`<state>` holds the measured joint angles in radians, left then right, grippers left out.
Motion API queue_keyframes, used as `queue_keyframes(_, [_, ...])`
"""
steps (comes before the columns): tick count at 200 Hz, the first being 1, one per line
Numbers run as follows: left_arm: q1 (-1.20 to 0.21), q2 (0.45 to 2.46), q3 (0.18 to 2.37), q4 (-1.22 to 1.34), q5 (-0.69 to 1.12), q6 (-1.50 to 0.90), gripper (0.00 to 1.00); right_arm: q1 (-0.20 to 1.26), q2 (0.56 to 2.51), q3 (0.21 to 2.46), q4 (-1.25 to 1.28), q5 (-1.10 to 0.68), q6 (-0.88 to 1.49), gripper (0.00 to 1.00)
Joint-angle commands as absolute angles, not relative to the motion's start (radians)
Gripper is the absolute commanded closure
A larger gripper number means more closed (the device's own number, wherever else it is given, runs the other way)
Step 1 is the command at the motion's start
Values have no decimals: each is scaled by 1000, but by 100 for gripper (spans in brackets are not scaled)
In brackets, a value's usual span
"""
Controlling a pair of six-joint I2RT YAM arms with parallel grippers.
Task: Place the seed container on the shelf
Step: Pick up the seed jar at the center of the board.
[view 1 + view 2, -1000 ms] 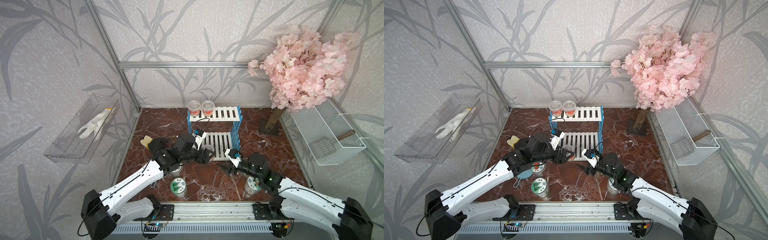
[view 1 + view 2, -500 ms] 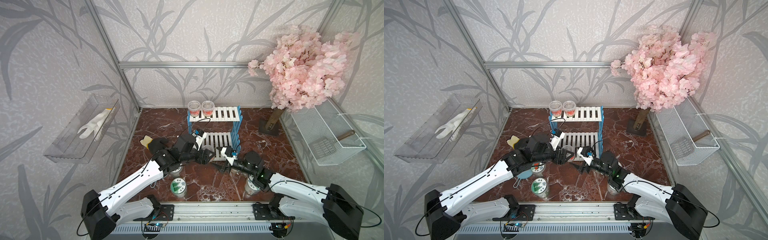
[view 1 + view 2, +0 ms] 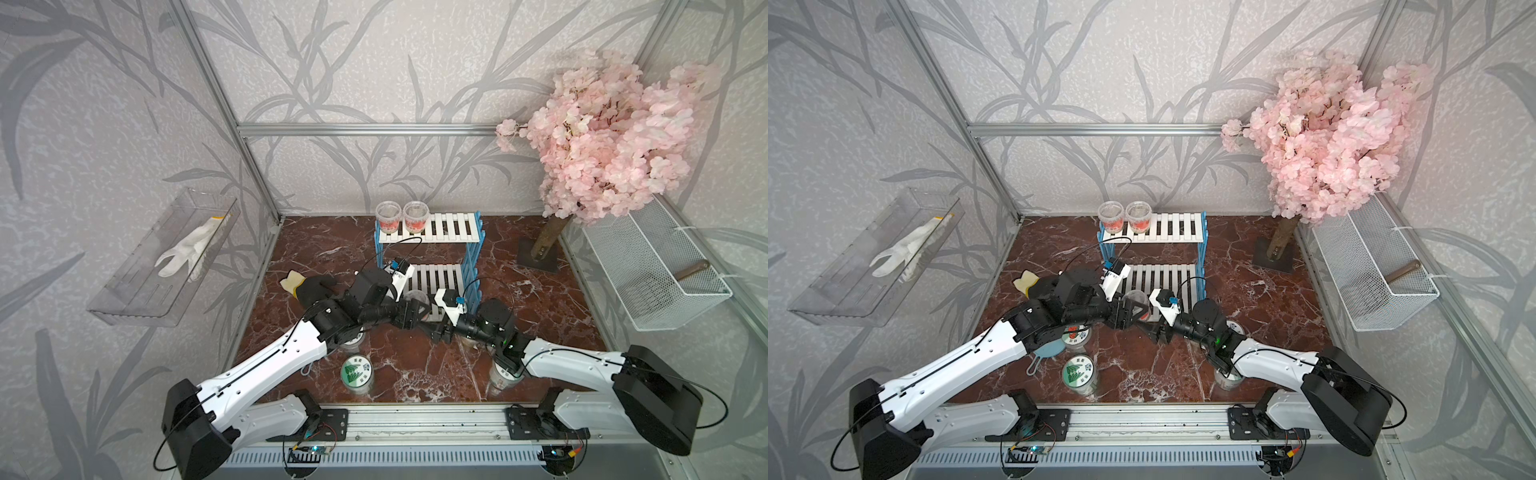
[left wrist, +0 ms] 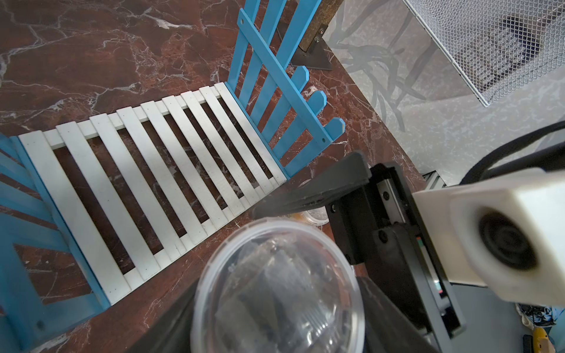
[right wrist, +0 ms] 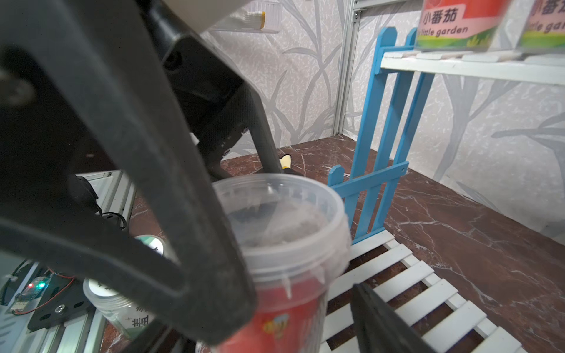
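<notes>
Left gripper (image 3: 1133, 311): clamped on the clear round plastic seed container with red label (image 4: 278, 290), which sits between its fingers at the front edge of the lower tier of the white-slatted, blue-sided shelf (image 3: 442, 276). Right gripper (image 3: 1159, 330): just beside container; jaw spacing indeterminate.

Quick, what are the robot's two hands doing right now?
Left gripper: shut on the seed container.
Right gripper: open, jaws either side of that container.

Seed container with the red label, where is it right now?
Mid-scene in both top views: the seed container sits in the left gripper, just before the lower tier of the shelf.
</notes>
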<state>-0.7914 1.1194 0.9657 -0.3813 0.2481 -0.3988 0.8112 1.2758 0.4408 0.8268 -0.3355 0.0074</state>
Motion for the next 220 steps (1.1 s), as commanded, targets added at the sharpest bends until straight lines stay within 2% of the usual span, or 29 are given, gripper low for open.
queue_keyframes(1, [-796,1115,999,-373,230,-380,28,817,1287,485,877,-346,31,21])
queue_keyframes(47, [-796,1121,998,-366,221,-383,28,822,1301,483,913,-322,35,25])
queue_keyframes(164, [-796,1117,998,-363,237,-383,28,827,1326,499,910,-331,43,25])
queue_keyframes(220, [-799,1117,997,-366,239,-382,28,826,1309,491,897,-328,47,34])
